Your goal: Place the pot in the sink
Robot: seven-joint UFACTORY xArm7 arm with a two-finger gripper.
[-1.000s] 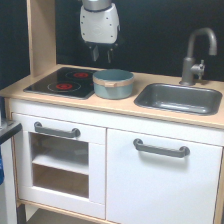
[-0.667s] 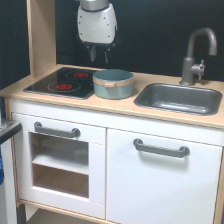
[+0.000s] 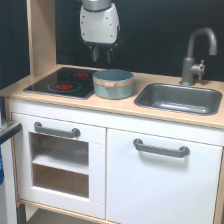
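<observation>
Pot sits on counter beside sink, outside it.

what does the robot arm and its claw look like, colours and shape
The arm's end is a bulky white housing with rounded corners, topped by a grey collar at the frame's upper edge. Below it hangs the claw: short dark fingers. No cables are discernible.

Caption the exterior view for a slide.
End effector hovers above the pot, beside the empty sink.
</observation>
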